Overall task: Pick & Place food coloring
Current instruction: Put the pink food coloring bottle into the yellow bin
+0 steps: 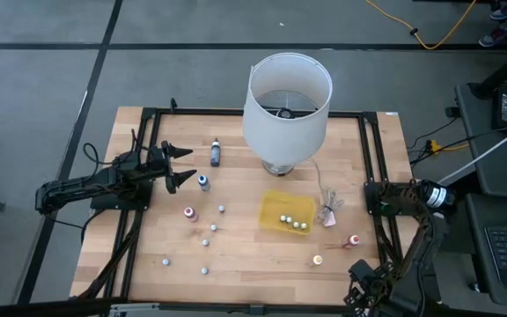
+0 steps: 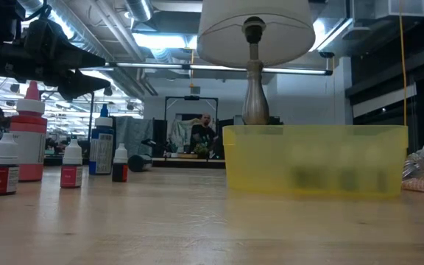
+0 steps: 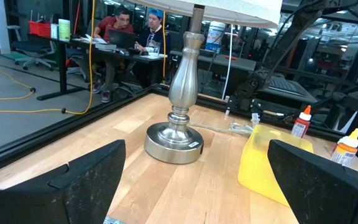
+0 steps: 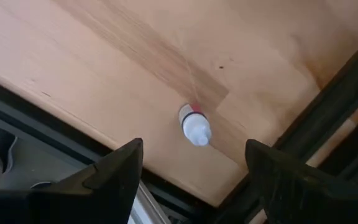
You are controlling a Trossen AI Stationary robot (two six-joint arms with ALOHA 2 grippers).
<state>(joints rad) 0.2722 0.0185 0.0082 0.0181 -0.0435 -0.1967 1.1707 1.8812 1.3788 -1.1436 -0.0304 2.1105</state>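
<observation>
Left gripper (image 1: 181, 166) spread wide, empty, beside blue-capped bottle (image 1: 203, 182) | right gripper (image 4: 191, 171) parted, unladen | translucent yellow tray (image 1: 275, 209): whitish round-topped bottles (image 1: 294, 222) | brushed-metal lamp base (image 3: 174, 143)

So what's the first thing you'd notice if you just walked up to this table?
Probably the big white lamp standing at the back middle of the wooden table. Just in front of it sits a yellow tray with a few tiny bottles inside, and more little bottles are scattered across the wood to its left.
</observation>
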